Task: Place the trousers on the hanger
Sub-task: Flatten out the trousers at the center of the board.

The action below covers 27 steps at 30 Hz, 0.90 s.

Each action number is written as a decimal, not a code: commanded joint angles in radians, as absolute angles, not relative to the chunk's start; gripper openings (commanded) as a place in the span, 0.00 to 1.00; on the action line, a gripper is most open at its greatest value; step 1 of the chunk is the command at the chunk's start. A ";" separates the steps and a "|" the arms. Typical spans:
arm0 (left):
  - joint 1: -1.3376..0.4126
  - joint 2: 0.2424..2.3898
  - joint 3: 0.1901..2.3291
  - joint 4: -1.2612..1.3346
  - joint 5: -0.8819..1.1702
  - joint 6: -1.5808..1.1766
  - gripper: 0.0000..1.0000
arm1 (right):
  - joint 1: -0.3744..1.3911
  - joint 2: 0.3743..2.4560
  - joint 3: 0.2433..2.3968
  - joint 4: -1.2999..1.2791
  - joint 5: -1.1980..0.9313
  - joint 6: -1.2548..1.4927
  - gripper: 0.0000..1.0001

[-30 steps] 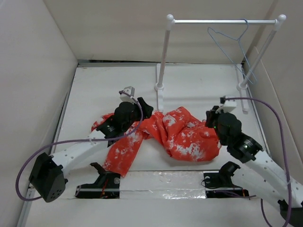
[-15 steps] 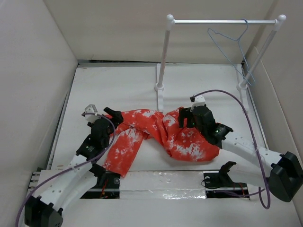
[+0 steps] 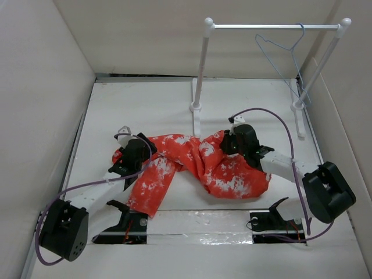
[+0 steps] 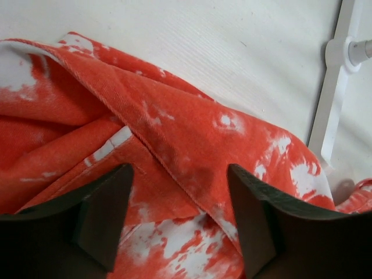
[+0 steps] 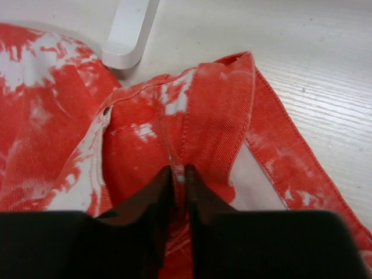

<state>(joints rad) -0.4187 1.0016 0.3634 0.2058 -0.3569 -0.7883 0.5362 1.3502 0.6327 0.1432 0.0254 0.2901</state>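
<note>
Though they lie crumpled, the trousers (image 3: 200,163) run crosswise, waist rightward.

Trousers (image 3: 226,168): orange-red, white mottled blotches
Hanger (image 3: 290,50): pale blue-grey
Stand (image 3: 201,64): white
Table (image 3: 139,104): white, faint grain
Cables (image 3: 273,110): purple
Arms (image 3: 96,195): white links, black joints

Both arms stretched low and forward, elbows bent. The left gripper (image 4: 179,171) hovered with its jaws wide apart; the right gripper (image 5: 178,170) pinched a fold of the trousers (image 5: 215,116).
</note>
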 commanded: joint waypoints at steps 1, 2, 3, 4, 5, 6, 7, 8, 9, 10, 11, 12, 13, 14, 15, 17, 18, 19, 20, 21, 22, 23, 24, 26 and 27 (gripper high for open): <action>-0.405 1.049 0.422 0.310 -0.365 -0.767 0.60 | 0.525 1.338 0.643 0.276 -0.038 0.308 0.16; -0.391 1.087 0.429 0.313 -0.361 -0.767 0.52 | 0.525 1.316 0.637 0.287 -0.014 0.314 0.01; -0.391 1.103 0.437 0.319 -0.359 -0.762 0.41 | 0.525 1.258 0.631 0.285 -0.005 0.318 0.00; -0.382 1.120 0.452 0.331 -0.357 -0.761 0.34 | 0.525 1.223 0.627 0.279 0.035 0.318 0.00; -0.382 1.141 0.460 0.336 -0.356 -0.756 0.16 | 0.525 1.188 0.624 0.258 0.072 0.318 0.00; -0.373 1.147 0.469 0.336 -0.357 -0.756 0.08 | 0.525 1.114 0.626 0.239 0.096 0.319 0.00; -0.373 1.146 0.495 0.316 -0.360 -0.756 0.00 | 0.525 1.074 0.629 0.220 0.118 0.322 0.00; -0.373 1.123 0.506 0.302 -0.359 -0.758 0.00 | 0.525 1.034 0.640 0.192 0.161 0.322 0.00; -0.373 1.099 0.515 0.292 -0.353 -0.756 0.00 | 0.525 0.993 0.646 0.131 0.181 0.318 0.00; -0.373 1.071 0.520 0.285 -0.345 -0.755 0.00 | 0.525 0.910 0.649 0.105 0.205 0.311 0.00; -0.373 0.999 0.520 0.284 -0.339 -0.753 0.00 | 0.525 0.869 0.649 0.059 0.248 0.308 0.00; -0.383 0.958 0.519 0.281 -0.339 -0.752 0.00 | 0.525 0.829 0.650 0.037 0.274 0.307 0.00; -0.383 0.921 0.520 0.267 -0.341 -0.750 0.00 | 0.525 0.789 0.650 0.016 0.293 0.308 0.00; -0.406 0.849 0.528 0.255 -0.354 -0.750 0.00 | 0.525 0.711 0.650 -0.048 0.329 0.308 0.00; -0.407 0.816 0.535 0.238 -0.363 -0.747 0.00 | 0.525 0.671 0.650 -0.075 0.350 0.311 0.00; -0.417 0.735 0.560 0.198 -0.370 -0.739 0.00 | 0.534 0.556 0.646 -0.127 0.420 0.328 0.00; -0.417 0.714 0.569 0.193 -0.364 -0.732 0.00 | 0.534 0.519 0.644 -0.185 0.451 0.334 0.00; -0.417 0.701 0.580 0.181 -0.357 -0.720 0.00 | 0.534 0.482 0.650 -0.219 0.478 0.351 0.00; -0.417 0.693 0.607 0.173 -0.339 -0.715 0.00 | 0.534 0.416 0.655 -0.289 0.541 0.359 0.00; -0.417 0.698 0.621 0.164 -0.328 -0.712 0.00 | 0.534 0.390 0.660 -0.317 0.576 0.367 0.00; -0.417 0.704 0.629 0.164 -0.316 -0.712 0.00 | 0.534 0.368 0.667 -0.339 0.600 0.368 0.00; -0.417 0.722 0.629 0.170 -0.283 -0.715 0.00 | 0.534 0.356 0.673 -0.359 0.659 0.370 0.00; -0.417 0.727 0.617 0.182 -0.266 -0.722 0.00 | 0.534 0.353 0.678 -0.391 0.685 0.371 0.00; -0.417 0.739 0.556 0.245 -0.224 -0.754 0.00 | 0.534 0.377 0.681 -0.391 0.727 0.390 0.00; -0.417 0.742 0.529 0.274 -0.218 -0.761 0.00 | 0.534 0.426 0.681 -0.387 0.747 0.406 0.00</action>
<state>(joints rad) -0.4191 0.7212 0.5819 0.2039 -0.2672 -0.7448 0.5316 0.3672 0.6426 -0.3439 0.6003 0.3717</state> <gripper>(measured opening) 0.025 0.042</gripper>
